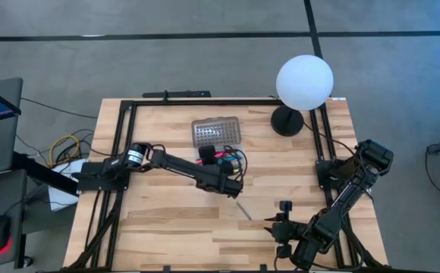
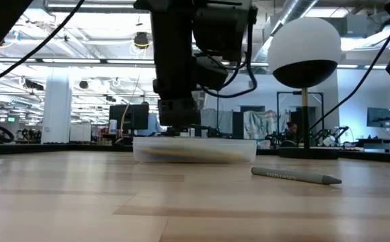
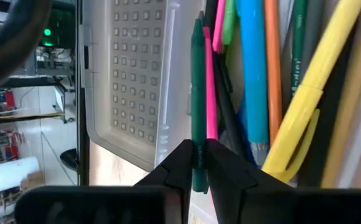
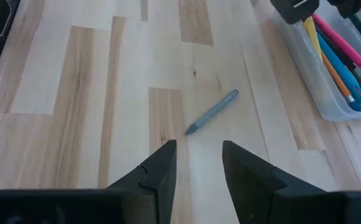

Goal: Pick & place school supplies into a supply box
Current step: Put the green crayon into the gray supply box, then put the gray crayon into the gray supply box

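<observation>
Grey crayon [image 2: 296, 177] lies alone on the counter [image 1: 167, 220], at 5 o'clock of the supply box [image 1: 221, 157]. Left tool [image 3: 199, 163] pinches a green pen [image 3: 198, 106] over the box, which holds pink, blue, orange and yellow pens. Right tool [image 4: 199, 155], fingers apart and empty, waits near the counter's 5 o'clock edge. A lamp [image 1: 303, 83] stands at 1 o'clock.

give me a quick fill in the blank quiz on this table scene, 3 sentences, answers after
1. The left gripper pinches a ____ pen over the supply box.
2. A lone grey marker lies on the ____, outside the box.
3. The right gripper, near the table's edge, holds ____.

Answers: green; table; nothing
</observation>
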